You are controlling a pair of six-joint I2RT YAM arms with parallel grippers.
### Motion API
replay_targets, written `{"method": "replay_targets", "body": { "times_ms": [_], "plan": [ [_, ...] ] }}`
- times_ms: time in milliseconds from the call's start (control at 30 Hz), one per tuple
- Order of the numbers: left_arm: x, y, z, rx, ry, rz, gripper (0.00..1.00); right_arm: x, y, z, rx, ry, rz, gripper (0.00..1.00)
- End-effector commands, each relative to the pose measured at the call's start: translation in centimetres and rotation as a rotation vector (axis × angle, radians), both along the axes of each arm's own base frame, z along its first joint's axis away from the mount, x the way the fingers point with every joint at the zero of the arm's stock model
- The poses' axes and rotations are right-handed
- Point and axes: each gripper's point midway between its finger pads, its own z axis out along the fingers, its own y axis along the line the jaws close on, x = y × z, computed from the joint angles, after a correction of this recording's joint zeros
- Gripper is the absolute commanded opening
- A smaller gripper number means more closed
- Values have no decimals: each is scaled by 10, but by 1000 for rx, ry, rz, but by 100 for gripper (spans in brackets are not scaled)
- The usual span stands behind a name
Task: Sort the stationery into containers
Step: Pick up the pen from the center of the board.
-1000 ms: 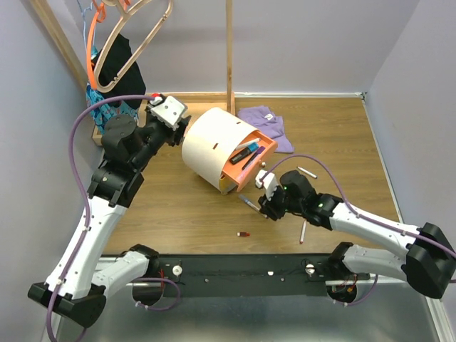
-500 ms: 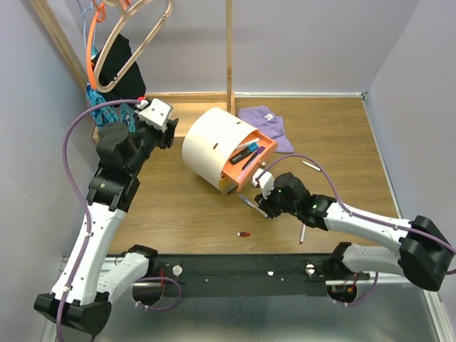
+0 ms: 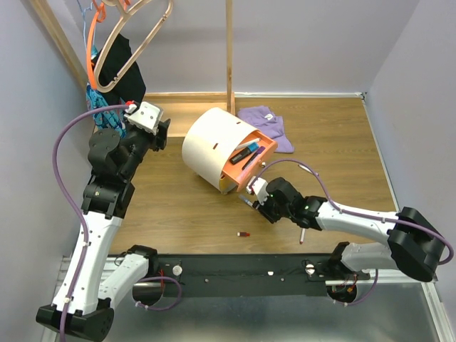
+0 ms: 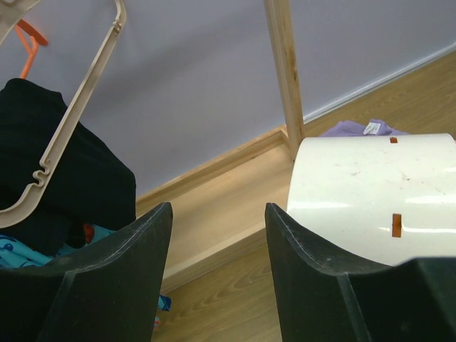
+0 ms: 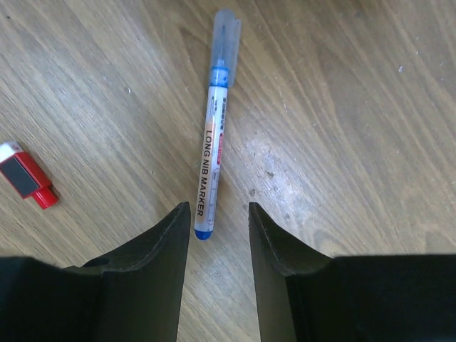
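The cream drum container (image 3: 210, 146) lies tilted, its orange drawer (image 3: 251, 162) open with several markers inside. It also shows in the left wrist view (image 4: 370, 185). My left gripper (image 3: 162, 132) is open and empty, left of the drum and apart from it (image 4: 217, 214). My right gripper (image 3: 254, 204) is open, low over the table just below the drawer. A blue long-nib marker (image 5: 212, 135) lies flat, its near end between my open fingertips (image 5: 219, 214). A small red and black piece (image 5: 25, 178) lies to the left (image 3: 244, 234). A white pen (image 3: 303, 232) lies under the right forearm.
A purple cloth (image 3: 267, 120) lies behind the drum. A wooden post (image 3: 230, 53) rises at the back. Hangers (image 3: 132, 28) and dark clothing (image 3: 117, 64) hang at the back left over a wooden tray (image 3: 189, 107). Another white pen (image 3: 308, 171) lies right of the drawer.
My left gripper has pulled back from the drum, to the left. My right gripper has moved down and closer to the blue marker.
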Motion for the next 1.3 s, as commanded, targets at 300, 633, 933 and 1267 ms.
{"method": "replay_targets", "body": {
  "times_ms": [300, 633, 933, 1267],
  "plan": [
    [-12, 19, -4, -6, -24, 73, 65, -18, 11, -20, -70, 129, 120, 42],
    [-12, 20, -9, -10, -24, 74, 66, -32, 16, -25, -72, 189, 205, 23],
    [-10, 16, -9, -7, -19, 53, 66, -36, 6, 0, -83, 142, 251, 4],
    [-12, 9, 6, -10, -72, 12, 66, -61, -6, 110, 28, -3, 430, 1]
  ]
}}
